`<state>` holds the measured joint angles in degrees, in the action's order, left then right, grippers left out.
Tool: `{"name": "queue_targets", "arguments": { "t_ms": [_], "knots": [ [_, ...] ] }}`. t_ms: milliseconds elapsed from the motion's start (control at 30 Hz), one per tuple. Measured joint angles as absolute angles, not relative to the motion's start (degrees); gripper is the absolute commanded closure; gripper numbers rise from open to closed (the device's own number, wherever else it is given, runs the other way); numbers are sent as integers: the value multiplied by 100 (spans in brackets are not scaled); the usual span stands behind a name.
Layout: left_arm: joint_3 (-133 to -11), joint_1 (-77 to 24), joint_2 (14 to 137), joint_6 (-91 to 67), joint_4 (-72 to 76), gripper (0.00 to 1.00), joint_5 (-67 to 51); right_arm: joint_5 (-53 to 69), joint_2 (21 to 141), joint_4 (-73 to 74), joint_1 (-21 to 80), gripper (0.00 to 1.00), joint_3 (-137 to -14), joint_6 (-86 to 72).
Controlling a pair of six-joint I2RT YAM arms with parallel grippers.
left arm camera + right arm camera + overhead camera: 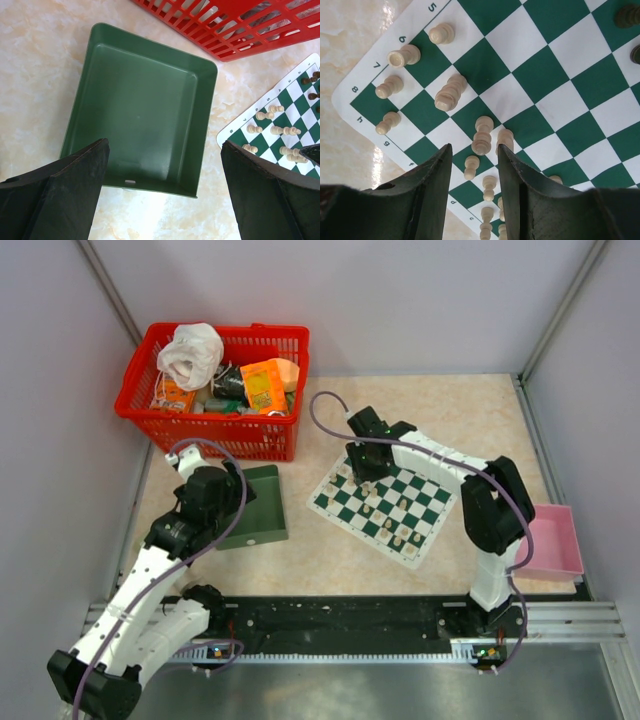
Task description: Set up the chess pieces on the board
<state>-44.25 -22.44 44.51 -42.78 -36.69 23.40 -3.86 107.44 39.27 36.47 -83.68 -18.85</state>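
Beige tabletop (330,552): I'm seeing checked green-white board mat (540,75) lying under right gripper (474,149), jaws standing apart around cream-white pawn (471,166).
Left gripper (164,144): hanging spread wide over plain dark-green tray (140,90).

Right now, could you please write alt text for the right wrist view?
The right pincer, jaws apart, hangs over cream-white chess pieces near a corner of the green-and-white board. Two black pieces show at the upper right edge.
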Motion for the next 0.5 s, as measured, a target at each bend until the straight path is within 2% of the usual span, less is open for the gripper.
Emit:
{"name": "queue_targets", "arguments": {
  "t_ms": [400,500],
  "knots": [
    [-4425,-2239,4475,-4300,-3667,1,2340,-534,10892,4086,3785,60,-8368,-1837],
    [-4425,-2237,4475,-4300,-3667,1,2340,-589,10895,4099,3785,62,-8368,-1815]
  ]
}}
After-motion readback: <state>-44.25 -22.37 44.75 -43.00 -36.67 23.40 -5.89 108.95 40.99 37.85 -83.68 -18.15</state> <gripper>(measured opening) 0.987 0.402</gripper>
